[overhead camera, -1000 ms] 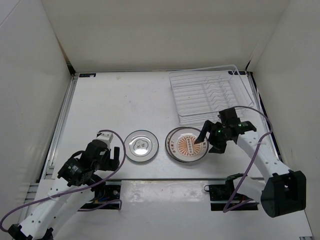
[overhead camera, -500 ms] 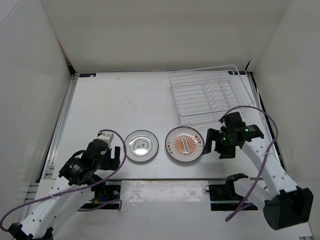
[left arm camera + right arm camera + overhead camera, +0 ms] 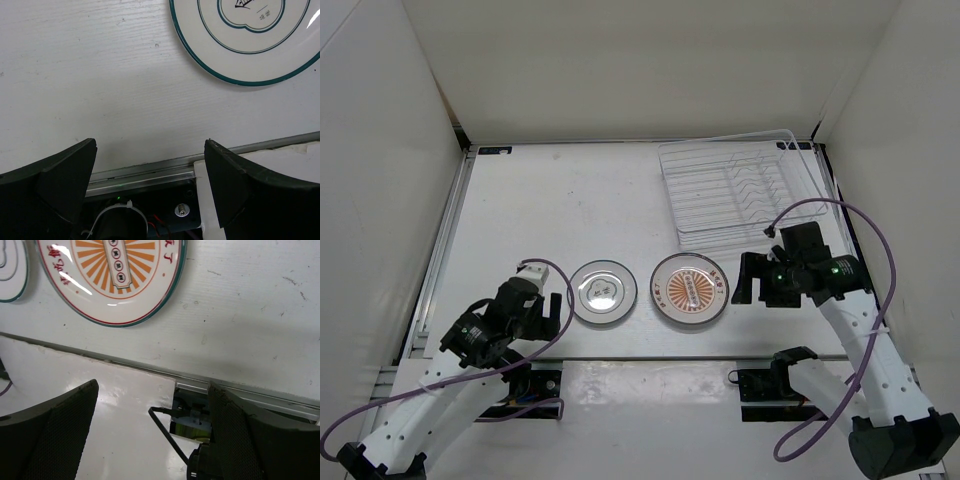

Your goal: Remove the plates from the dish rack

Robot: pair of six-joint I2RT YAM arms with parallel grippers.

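The orange sunburst plate (image 3: 691,289) lies flat on the table near the front edge; it also shows in the right wrist view (image 3: 112,277). The smaller grey-rimmed plate (image 3: 602,291) lies flat to its left; its rim shows in the left wrist view (image 3: 245,42). The white wire dish rack (image 3: 745,190) stands at the back right with no plates in it. My right gripper (image 3: 748,279) is open and empty, just right of the sunburst plate. My left gripper (image 3: 542,310) is open and empty, left of the grey-rimmed plate.
White walls enclose the table on three sides. A metal rail (image 3: 650,357) runs along the table's front edge, with the arm bases and cables below it. A thin purple cable (image 3: 845,215) loops from the right arm beside the rack.
My right gripper has let go of the sunburst plate and drawn back to the right, off its rim. The plate now lies flat. The left arm has hardly moved.
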